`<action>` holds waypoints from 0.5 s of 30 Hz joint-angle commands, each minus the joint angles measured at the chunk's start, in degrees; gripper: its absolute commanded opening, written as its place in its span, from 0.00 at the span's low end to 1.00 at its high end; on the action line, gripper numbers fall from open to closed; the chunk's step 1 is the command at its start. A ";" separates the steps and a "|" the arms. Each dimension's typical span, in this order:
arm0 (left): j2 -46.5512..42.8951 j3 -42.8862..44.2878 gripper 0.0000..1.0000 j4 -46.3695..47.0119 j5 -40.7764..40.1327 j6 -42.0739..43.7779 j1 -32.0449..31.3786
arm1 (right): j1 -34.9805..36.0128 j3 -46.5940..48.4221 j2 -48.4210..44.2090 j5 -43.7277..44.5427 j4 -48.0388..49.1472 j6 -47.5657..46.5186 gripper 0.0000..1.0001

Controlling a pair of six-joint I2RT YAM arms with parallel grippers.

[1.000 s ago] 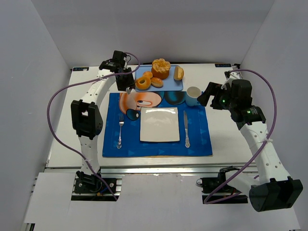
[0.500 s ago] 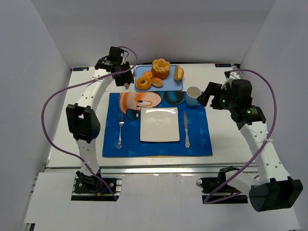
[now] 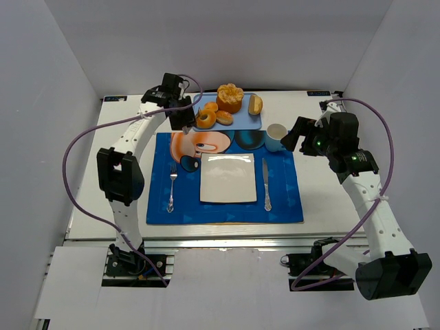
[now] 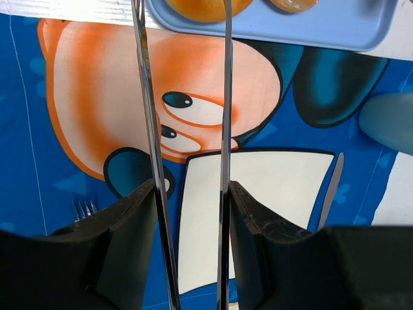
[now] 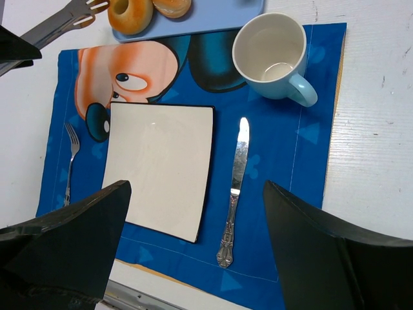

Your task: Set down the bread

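Observation:
The ring-shaped bread (image 3: pixel 204 120) lies at the front left of the light blue tray (image 3: pixel 250 124). It also shows in the right wrist view (image 5: pixel 130 14) and at the top edge of the left wrist view (image 4: pixel 200 6). My left gripper (image 3: pixel 182 110) (image 4: pixel 191 187) is half open, holding metal tongs (image 4: pixel 224 97). The tong tips (image 5: pixel 80 10) reach the bread's left side, and I cannot tell if they touch it. My right gripper (image 3: pixel 294 136) (image 5: pixel 195 188) is open and empty, above the placemat beside the mug (image 3: pixel 276 135).
A white square plate (image 3: pixel 227 177) sits in the middle of the blue placemat (image 3: pixel 289 199), with a fork (image 3: pixel 171 184) to its left and a knife (image 3: pixel 266 182) to its right. The tray also holds a tall orange bun (image 3: pixel 229 97) and small rolls (image 3: pixel 255 104).
My left arm first swung left away from the tray, then came back right. The tongs now point at the ring bread's left side. The right arm has not moved.

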 commanded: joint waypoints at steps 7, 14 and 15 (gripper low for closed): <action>0.35 -0.45 0.55 2.41 0.21 0.11 -1.82 | 0.08 1.91 0.10 -0.93 2.76 -1.12 0.89; 2.37 -1.07 0.55 1.27 -1.90 0.28 -1.99 | 0.26 2.00 0.19 -0.75 2.50 -1.38 0.89; 2.46 -1.24 0.55 1.44 -1.99 0.28 -1.99 | 0.26 2.00 0.19 -0.75 2.41 -1.56 0.89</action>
